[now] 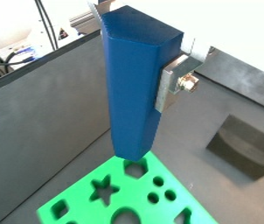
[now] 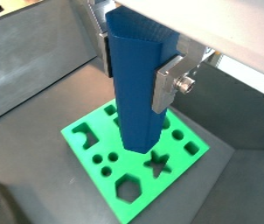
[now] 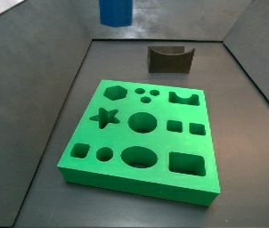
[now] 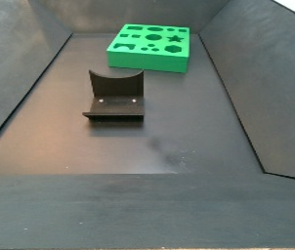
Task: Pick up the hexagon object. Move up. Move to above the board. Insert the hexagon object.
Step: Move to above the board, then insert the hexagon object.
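Note:
The hexagon object [image 1: 135,87] is a tall blue prism held upright between my gripper's silver fingers [image 1: 173,83]; it also shows in a wrist view [image 2: 141,87]. Its lower end hangs above the green board [image 1: 82,197], over the board's edge area, clear of it. The board [image 2: 117,197] lies flat with hexagon, star, circle and square holes. In a side view only the rod's lower end [image 3: 116,11] shows at the top edge, high above the board [image 3: 89,174]. In a side view the board [image 4: 150,61] sits far back; the gripper is out of that view.
A dark grey notched block [image 3: 169,58] stands behind the board; it also shows in a side view [image 4: 115,96] and in a wrist view [image 1: 246,144]. Dark sloping walls [image 3: 42,62] enclose the floor on all sides.

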Available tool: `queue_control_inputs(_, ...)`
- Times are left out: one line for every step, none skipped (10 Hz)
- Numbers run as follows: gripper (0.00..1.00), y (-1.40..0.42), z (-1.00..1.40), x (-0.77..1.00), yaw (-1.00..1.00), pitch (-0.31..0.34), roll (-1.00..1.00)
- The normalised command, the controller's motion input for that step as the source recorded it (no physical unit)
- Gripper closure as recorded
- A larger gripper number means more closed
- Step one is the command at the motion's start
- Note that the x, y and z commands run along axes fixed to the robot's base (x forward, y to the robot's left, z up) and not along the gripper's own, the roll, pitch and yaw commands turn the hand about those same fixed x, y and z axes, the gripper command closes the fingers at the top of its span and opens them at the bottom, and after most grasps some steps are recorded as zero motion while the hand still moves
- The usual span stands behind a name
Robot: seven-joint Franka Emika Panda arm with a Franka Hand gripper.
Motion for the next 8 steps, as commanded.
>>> queue_control_inputs(1.0, -0.32, 0.07, 0.14, 0.01, 0.113, 0.05)
queue_control_inputs(1.0, -0.17, 0.04, 0.1, 0.01, 0.093, 0.06)
queue_control_inputs(1.0, 0.07, -0.21, -0.08, -0.03, 0.0, 0.01)
queue_control_inputs(1.0, 0.2, -0.3, -0.19, -0.09, 0.0, 0.0)
queue_control_inputs(1.0, 0.26, -0.35, -0.13, -0.21, 0.0, 0.03)
queue_control_inputs(1.0, 0.28, -0.39, 0.0, -0.23, 0.0, 0.04)
queue_control_inputs(1.0, 0.26, -0.39, 0.0, -0.21, 0.0, 0.05)
queue_control_inputs(1.0, 0.27, -0.41, 0.1, -0.19, 0.0, 0.03)
